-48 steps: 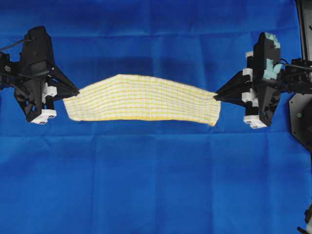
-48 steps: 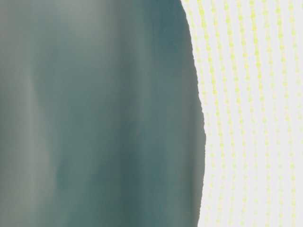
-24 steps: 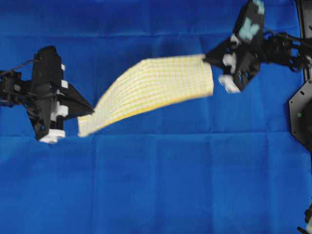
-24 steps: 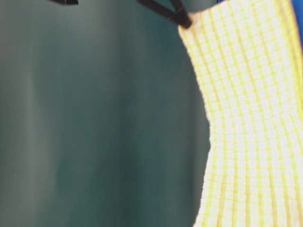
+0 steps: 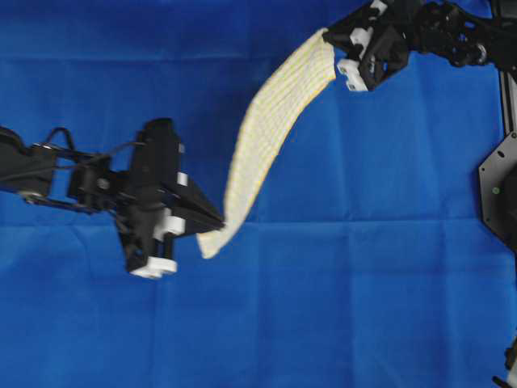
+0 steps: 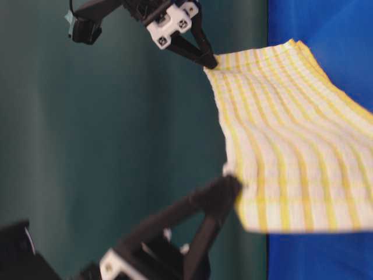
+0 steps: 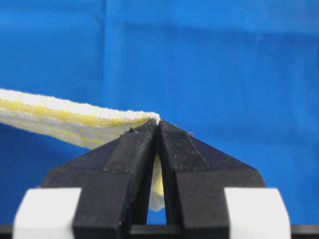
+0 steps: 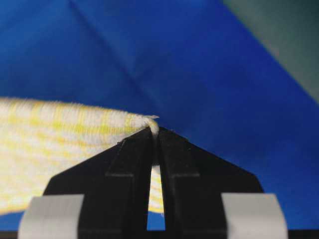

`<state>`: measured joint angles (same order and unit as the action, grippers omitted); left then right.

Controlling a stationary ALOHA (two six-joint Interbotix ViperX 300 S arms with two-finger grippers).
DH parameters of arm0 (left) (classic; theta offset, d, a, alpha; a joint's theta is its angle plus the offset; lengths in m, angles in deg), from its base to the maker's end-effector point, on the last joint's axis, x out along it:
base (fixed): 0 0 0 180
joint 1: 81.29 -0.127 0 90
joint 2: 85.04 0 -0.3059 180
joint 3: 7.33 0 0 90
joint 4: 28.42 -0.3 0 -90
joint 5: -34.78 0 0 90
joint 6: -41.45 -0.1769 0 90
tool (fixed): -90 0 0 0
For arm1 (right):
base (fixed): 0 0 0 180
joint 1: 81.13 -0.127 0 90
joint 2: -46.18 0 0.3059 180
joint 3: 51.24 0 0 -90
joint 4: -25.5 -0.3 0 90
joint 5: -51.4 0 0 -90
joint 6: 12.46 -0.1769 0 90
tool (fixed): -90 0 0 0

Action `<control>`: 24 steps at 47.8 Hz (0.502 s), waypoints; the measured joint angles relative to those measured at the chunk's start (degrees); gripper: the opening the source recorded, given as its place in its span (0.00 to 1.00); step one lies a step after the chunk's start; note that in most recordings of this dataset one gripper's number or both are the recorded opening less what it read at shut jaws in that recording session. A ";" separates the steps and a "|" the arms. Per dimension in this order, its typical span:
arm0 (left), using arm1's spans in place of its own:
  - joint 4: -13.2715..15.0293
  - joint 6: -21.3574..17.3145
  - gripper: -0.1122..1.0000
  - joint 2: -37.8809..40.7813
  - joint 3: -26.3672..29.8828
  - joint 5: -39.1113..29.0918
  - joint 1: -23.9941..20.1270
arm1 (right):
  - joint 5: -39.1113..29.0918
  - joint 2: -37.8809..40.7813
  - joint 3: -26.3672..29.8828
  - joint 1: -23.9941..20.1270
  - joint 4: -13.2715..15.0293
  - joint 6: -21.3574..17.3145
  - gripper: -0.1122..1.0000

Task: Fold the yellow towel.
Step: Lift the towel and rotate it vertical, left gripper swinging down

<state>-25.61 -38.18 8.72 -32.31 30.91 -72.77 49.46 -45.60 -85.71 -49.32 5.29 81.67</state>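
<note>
Above the plain blue cloth [image 5: 339,307] covering the table, the thin yellow-and-white checked towel [image 5: 266,133] hangs stretched as a slanting band, already doubled, from far right to near left; the left gripper [image 5: 216,221] pinches its near corner, black fingers pressed tight on the hem; the right gripper [image 5: 327,35] clamps the far corner likewise. Judging by its sag and fine ribbed weave, the towel is light, limp and unbreakable; the hemmed corners, thicker and firmer, look the surest places to hold.
</note>
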 measured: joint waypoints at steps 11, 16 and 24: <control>0.09 -0.18 0.11 6.50 7.73 0.00 0.88 | 0.26 2.20 2.64 1.49 1.14 0.00 0.13; 0.00 -0.18 0.11 8.96 10.72 0.00 0.79 | 0.35 2.99 3.52 1.85 1.58 0.00 0.12; 0.00 -0.26 0.11 13.80 16.88 0.00 0.70 | 0.44 3.34 3.96 2.11 2.29 0.00 0.13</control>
<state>-25.61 -38.44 22.52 -15.44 30.91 -72.06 49.90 -42.26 -81.76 -47.21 7.57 81.67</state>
